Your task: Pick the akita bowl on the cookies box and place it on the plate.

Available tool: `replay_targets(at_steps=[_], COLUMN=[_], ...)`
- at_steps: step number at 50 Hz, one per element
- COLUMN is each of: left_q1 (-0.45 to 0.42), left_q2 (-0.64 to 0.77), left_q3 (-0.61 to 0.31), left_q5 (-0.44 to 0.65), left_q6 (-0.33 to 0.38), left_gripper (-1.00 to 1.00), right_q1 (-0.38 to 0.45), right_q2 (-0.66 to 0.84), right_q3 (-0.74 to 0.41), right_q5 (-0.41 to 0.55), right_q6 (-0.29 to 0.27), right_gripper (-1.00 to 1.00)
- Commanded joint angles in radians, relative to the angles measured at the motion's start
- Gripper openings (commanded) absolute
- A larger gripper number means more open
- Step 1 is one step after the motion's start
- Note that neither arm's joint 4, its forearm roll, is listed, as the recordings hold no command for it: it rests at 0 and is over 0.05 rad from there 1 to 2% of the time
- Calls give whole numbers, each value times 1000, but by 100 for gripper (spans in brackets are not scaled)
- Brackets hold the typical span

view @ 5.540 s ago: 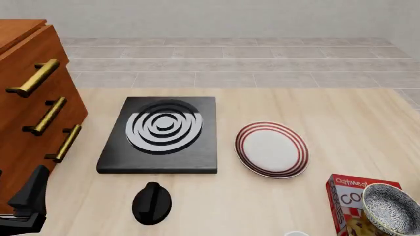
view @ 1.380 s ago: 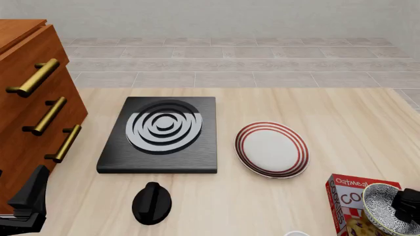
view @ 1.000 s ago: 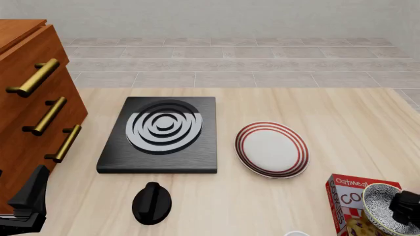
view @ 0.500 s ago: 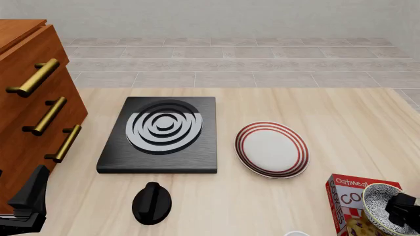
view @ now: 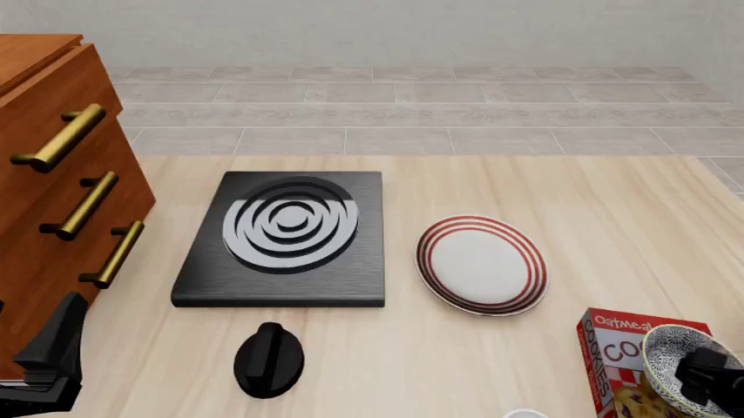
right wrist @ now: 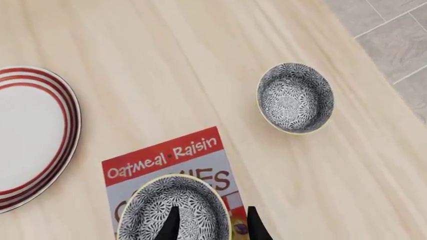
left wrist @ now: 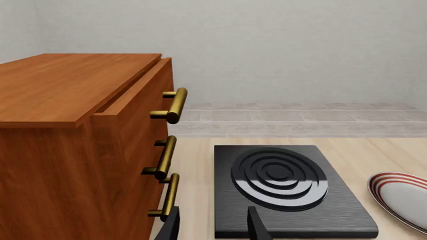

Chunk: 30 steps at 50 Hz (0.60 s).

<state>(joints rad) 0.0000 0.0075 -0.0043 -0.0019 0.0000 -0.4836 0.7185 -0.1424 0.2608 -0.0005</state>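
The akita bowl [right wrist: 160,207] sits on the red cookies box [right wrist: 167,157], at the near right in the front view, where the akita bowl [view: 663,353] rests on the cookies box [view: 611,344]. My right gripper [right wrist: 212,225] is open. One finger is inside the bowl and the other outside, so they straddle its rim. The front view shows my right gripper [view: 706,380] low over the bowl's right side. The red-ringed plate [view: 482,264] lies empty left of the box, and the plate [right wrist: 27,135] also shows in the right wrist view. My left gripper [left wrist: 213,227] is open and empty by the cabinet.
A second patterned bowl [right wrist: 295,97] stands on the table beyond the box. The black stove [view: 288,235] with grey rings lies left of the plate. A wooden cabinet [view: 58,192] with brass handles fills the left side. A black knob-shaped object [view: 268,359] sits in front of the stove.
My right gripper came into view over the bowl and has sunk slightly lower onto its right rim. The bowl, box and left arm have not moved.
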Motion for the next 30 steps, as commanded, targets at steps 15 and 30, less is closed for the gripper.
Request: replay_targets(at_steps=[15,30], left_q1=[0,0], left_q2=[0,0], left_q3=[0,0], left_q5=[0,0], left_q6=[0,0], left_gripper=[100,100], right_q1=[6,-9], right_q2=[27,-32], right_q3=[18,-13], right_q5=[-38,33], right_q6=[0,-4], right_gripper=[100,-100])
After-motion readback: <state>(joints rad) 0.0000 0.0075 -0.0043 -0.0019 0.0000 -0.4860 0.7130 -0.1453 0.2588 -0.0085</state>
